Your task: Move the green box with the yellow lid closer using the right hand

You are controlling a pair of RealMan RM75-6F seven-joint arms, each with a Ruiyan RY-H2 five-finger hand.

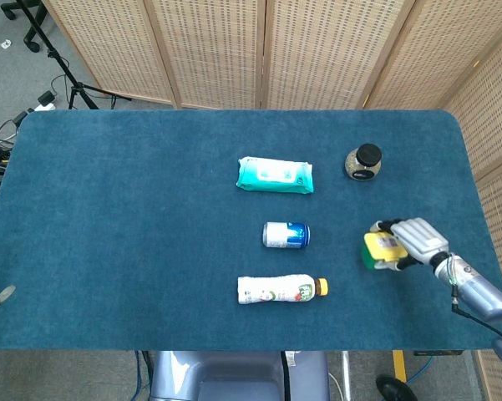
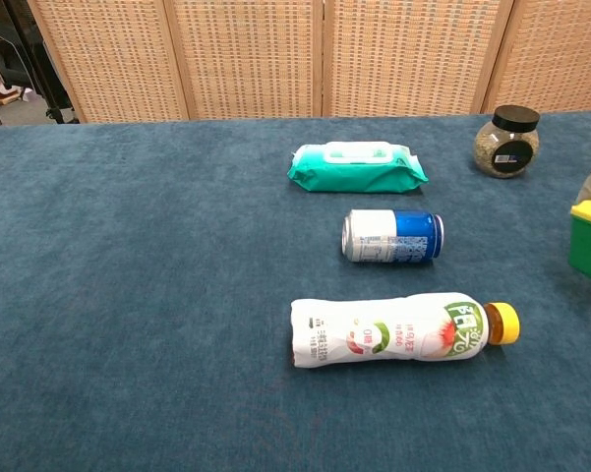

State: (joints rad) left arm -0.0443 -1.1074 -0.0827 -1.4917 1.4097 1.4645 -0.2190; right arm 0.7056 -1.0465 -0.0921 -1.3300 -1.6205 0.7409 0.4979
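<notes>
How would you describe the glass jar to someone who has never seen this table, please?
On the blue table, look to the far right part, past the teal wipes pack. The jar stands there upright and alone, beyond the right hand holding the green box. It is the only clear, round container with a black lid.

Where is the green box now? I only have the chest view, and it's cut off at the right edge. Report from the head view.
Observer: The green plastic box with the yellow lid is right of the blue and silver drinks can, slightly nearer us.
Operator: Tell me whether the robot hand has it.
Observer: Yes. The right robot hand grips it from its right side, fingers over the lid.
Operator: Check the jar.
Observer: The round glass jar with the black lid stands farther back, well apart from the box.
</notes>
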